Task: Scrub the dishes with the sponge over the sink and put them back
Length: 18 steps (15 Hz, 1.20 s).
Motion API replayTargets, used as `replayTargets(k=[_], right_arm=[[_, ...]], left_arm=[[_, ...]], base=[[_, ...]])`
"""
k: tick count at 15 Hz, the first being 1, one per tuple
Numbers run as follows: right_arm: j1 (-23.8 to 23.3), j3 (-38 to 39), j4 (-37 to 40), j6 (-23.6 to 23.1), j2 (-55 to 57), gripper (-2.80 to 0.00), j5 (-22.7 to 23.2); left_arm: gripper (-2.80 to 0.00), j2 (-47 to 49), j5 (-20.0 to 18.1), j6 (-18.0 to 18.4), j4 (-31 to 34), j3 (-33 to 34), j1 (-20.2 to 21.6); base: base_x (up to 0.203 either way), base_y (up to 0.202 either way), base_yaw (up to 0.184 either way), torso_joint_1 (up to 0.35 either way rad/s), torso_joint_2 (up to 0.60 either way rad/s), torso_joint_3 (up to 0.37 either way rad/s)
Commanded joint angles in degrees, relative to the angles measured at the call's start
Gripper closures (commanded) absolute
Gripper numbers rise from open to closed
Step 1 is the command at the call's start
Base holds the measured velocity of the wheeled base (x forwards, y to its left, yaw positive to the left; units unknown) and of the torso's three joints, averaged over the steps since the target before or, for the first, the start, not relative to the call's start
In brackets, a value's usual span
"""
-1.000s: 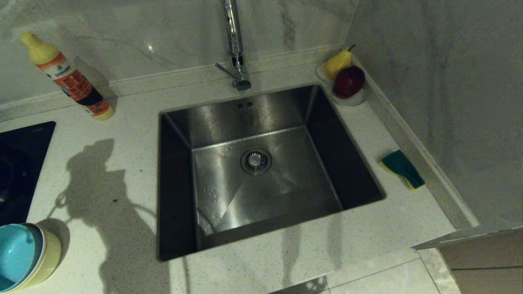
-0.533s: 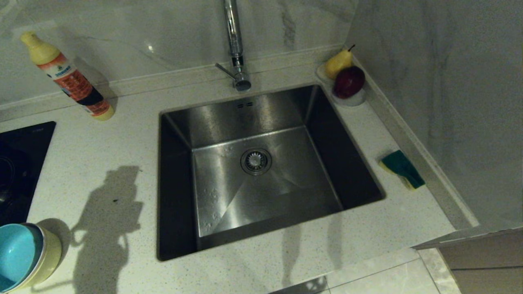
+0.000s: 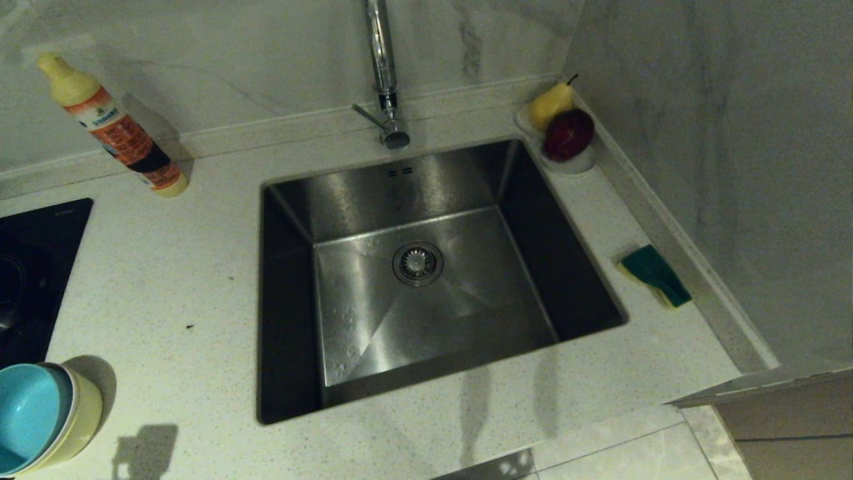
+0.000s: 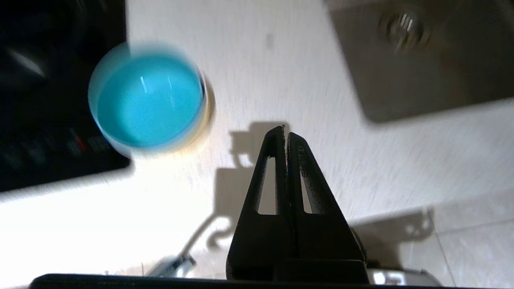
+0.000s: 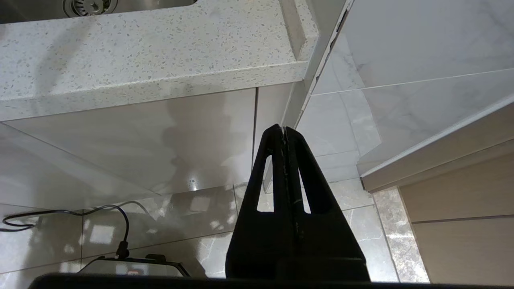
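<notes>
Left gripper (image 4: 285,130): closed, empty, above counter (image 3: 200,267) beside stacked bowls (image 3: 40,417).
Right gripper (image 5: 284,129): closed, empty, beyond front counter edge.
Bowls: near front-left counter edge.
Sponge (image 3: 655,275): right of sink (image 3: 426,273), against wall ledge.

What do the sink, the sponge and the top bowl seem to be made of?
Sink: brushed stainless steel, grey with streaky reflections. Sponge: likely foam, matte green scouring layer over yellow. Light blue bowl: probably glossy plastic, judging by its bright highlights.
</notes>
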Motion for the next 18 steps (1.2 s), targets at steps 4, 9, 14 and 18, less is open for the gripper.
replayTargets(k=[4, 9, 14, 18], right_arm=[[0.0, 0.0, 0.0, 0.0, 0.0, 0.0, 0.0], [0.0, 0.0, 0.0, 0.0, 0.0, 0.0, 0.0], [0.0, 0.0, 0.0, 0.0, 0.0, 0.0, 0.0], [0.0, 0.0, 0.0, 0.0, 0.1, 0.0, 0.1]], left_arm=[[0.0, -4.9, 0.4, -2.4, -4.6, 12.6, -0.6], [0.0, -4.9, -0.7, -2.1, -7.8, 14.6, -0.6], [0.0, -4.9, -0.8, -4.2, -8.0, 14.6, -0.7], [0.0, -4.9, -0.7, -4.2, -8.0, 14.6, -0.7]], base=[[0.0, 0.0, 0.0, 0.0, 0.0, 0.0], [0.0, 0.0, 0.0, 0.0, 0.0, 0.0], [0.0, 0.0, 0.0, 0.0, 0.0, 0.0], [0.0, 0.0, 0.0, 0.0, 0.0, 0.0]])
